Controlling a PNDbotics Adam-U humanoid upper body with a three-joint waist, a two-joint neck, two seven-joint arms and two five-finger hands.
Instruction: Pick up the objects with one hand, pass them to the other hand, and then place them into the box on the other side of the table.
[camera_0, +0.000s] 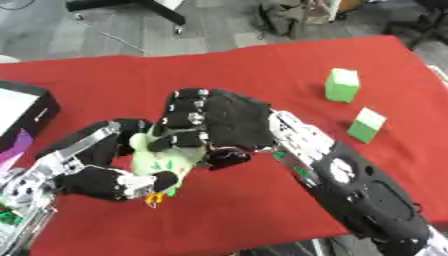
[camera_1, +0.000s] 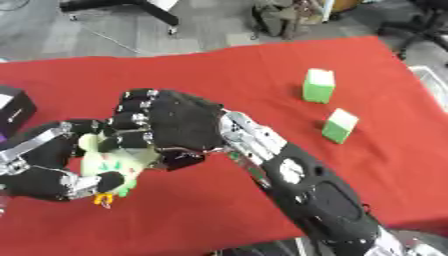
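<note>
Between your two robot hands, above the near-left part of the red surface (camera_0: 262, 70), a pale green soft toy (camera_0: 162, 160) is hanging in mid-handover. It is showing darker green marks and a small orange bit at its lower end. Judging by its look, it is light, squashy and easy to deform, so you are better off taking it round the thick middle than by the small lower parts.

Your right robot hand (camera_0: 223, 122) is curling its fingers over the top of the toy. Your left robot hand (camera_0: 109, 177) is wrapping round it from below and the left. Both are closing on the toy at once; which one is carrying the weight, I cannot tell.

Two green blocks (camera_0: 342, 85) (camera_0: 366, 125) are standing well apart from the handover, on the right side of the surface.

Left eye view is showing more of the dark box (camera_0: 26, 117) at the left edge, white face included. Right eye view is catching only its corner, but shows the orange bit clear of the left robot hand.
</note>
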